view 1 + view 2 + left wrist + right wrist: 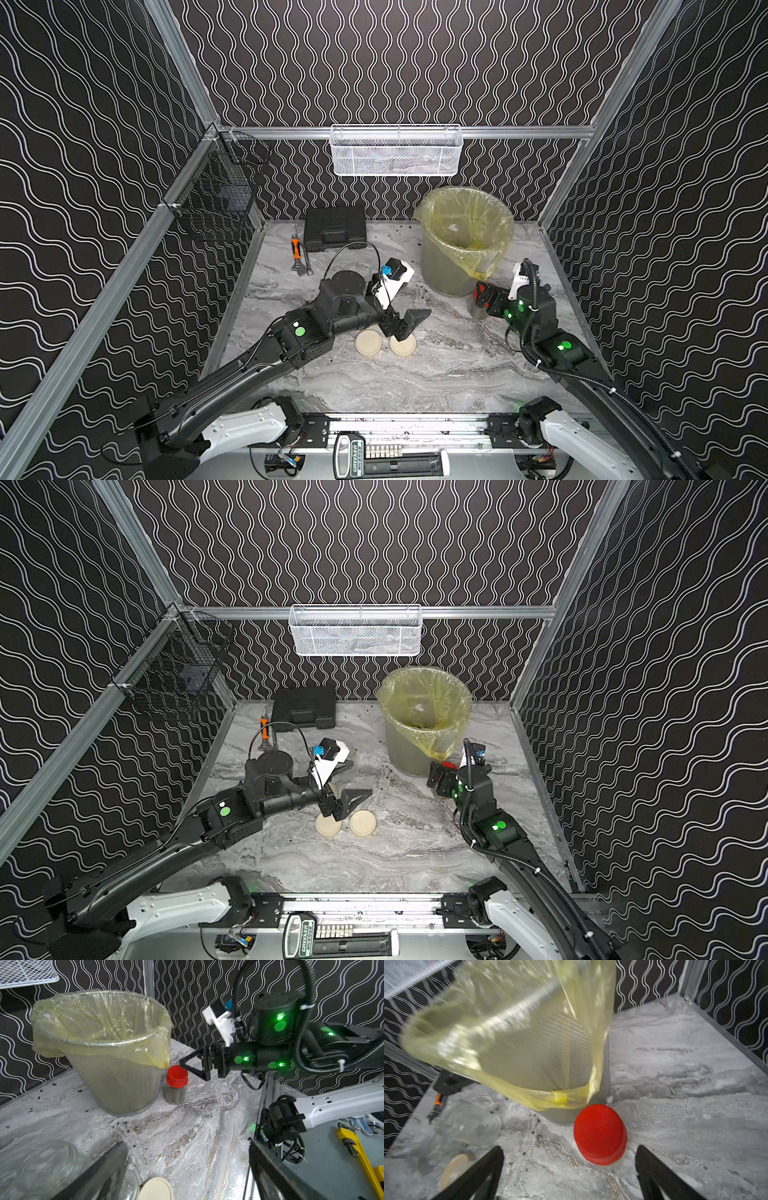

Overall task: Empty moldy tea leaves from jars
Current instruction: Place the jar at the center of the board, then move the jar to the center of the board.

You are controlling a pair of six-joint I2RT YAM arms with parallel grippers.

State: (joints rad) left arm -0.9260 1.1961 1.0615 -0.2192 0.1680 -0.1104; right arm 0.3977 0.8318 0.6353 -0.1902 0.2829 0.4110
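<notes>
- The right gripper (pixel 570 1148) hovered with its fingers spread wide and empty. The red-lidded jar (pixel 600 1134) stood upright just ahead of them, beside the yellow-bagged bucket (pixel 529 1043).
- The left gripper (pixel 188 1142) was also wide and empty, above 2 cream lids (pixel 368 343).
- Tea leaves (pixel 175 1096) showed dark inside that jar, with specks scattered on the marble table (pixel 207 1147).

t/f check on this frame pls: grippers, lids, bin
1. The red lid is on its jar. True.
2. The right gripper is shut on the red lid. False: it is open, and the lid sits unclamped ahead of it.
3. Two cream lids lie by the left gripper. True.
4. The bin has a blue bag. False: the bag is yellow.
5. The left gripper holds a jar. False: it is open and empty.
</notes>
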